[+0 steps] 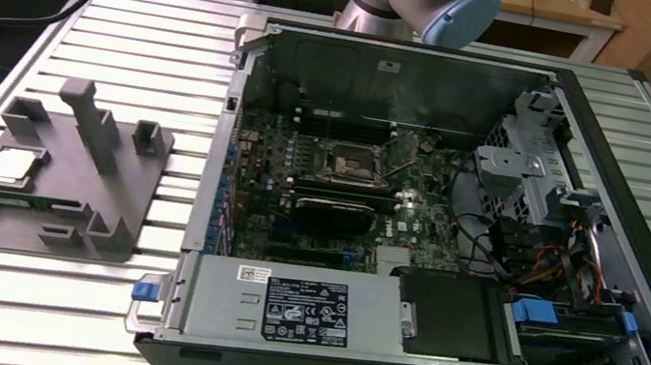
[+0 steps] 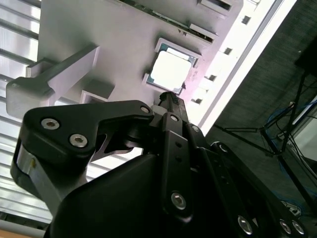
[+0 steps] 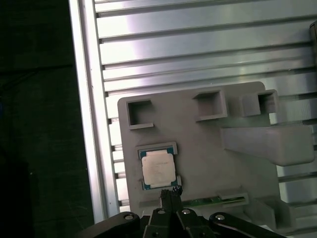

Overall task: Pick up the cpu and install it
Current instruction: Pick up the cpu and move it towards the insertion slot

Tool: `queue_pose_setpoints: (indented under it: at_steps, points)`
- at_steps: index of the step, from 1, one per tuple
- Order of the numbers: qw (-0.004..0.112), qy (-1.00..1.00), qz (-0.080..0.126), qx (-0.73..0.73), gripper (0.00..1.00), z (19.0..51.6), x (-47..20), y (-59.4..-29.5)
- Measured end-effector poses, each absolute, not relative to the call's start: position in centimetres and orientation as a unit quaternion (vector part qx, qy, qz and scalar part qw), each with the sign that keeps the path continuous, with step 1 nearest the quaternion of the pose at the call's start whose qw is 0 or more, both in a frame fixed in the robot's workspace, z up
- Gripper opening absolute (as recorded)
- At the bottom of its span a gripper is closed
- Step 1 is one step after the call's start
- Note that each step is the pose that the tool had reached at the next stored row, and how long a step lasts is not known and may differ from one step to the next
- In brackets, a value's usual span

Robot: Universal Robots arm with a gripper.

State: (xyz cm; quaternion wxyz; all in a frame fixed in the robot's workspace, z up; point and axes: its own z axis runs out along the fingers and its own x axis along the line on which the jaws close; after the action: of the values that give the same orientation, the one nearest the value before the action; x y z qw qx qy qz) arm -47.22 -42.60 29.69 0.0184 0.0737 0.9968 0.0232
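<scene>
On grey tray [image 3: 208, 148], cpu [image 3: 157, 168] lies flat in slot; gripper [image 3: 171, 195] over it, not touching, seems pressed together, empty.

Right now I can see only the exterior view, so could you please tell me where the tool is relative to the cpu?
Observer: In the first wrist view the tool hangs over the grey tray, and its tip appears at one edge of the cpu. I cannot tell whether they touch.
Operator: Thank you. Is the cpu sitting properly in the tray?
Observer: It lies flat in a square recess, silver top up, with a thin green edge around it.
Operator: Is anything else close to the tool?
Observer: A thin green strip lies along the tray close by the tool's tip.
</scene>
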Motion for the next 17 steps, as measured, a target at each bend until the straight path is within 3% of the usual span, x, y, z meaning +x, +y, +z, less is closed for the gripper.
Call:
queue_pose_setpoints:
  at_steps: [17]
  points:
    - [0.018, 0.997, 0.023, 0.074, 0.11, 28.1, -47.2, -42.6]
